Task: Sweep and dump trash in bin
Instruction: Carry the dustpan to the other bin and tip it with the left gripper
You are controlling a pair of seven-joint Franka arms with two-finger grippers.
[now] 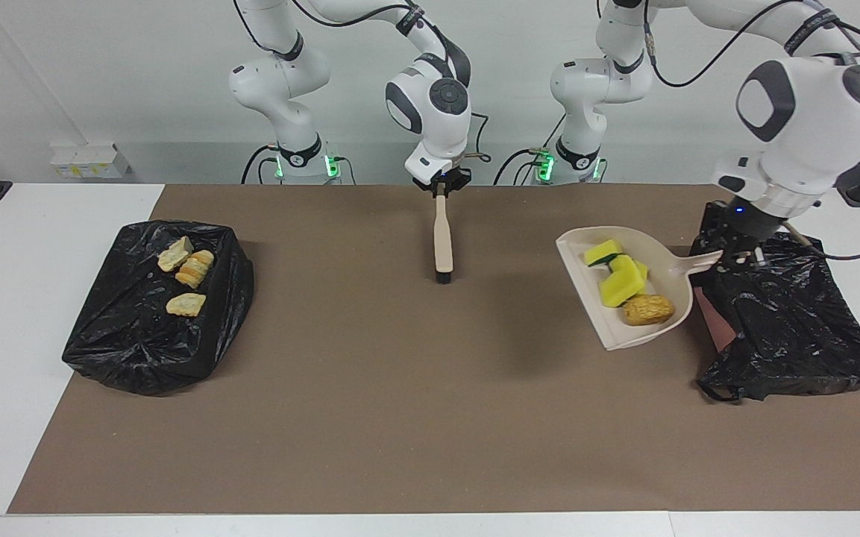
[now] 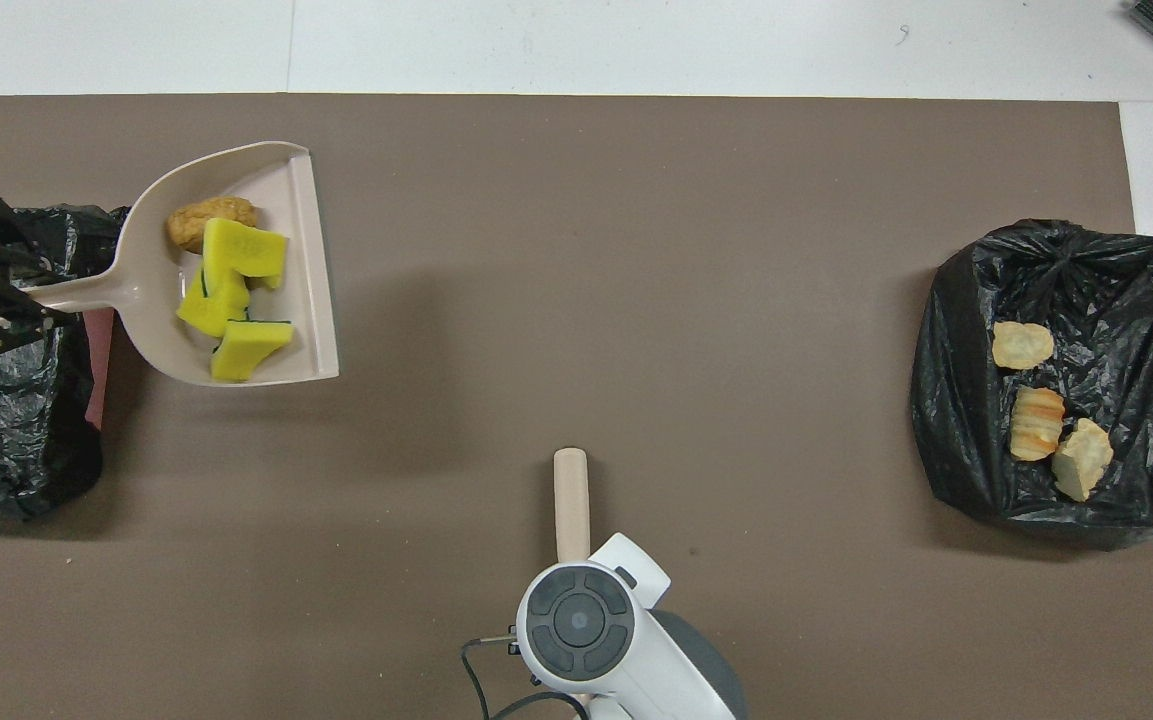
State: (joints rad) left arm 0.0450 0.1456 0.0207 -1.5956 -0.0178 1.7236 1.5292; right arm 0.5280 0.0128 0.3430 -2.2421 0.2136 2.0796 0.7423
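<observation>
My left gripper (image 1: 728,256) pinching the loaded dustpan (image 1: 586,298) handle over the black bag (image 1: 795,328), yellow-green sponge pieces (image 1: 618,283) aboard, my right gripper (image 1: 441,184) clamped on the brush (image 1: 442,239)

high facing camera, steep overhead camera, brown mat (image 1: 370,418) shared

trash (image 1: 627,287) in dustpan (image 1: 586,298) | dustpan beside bin (image 1: 788,321), left arm's end
</observation>
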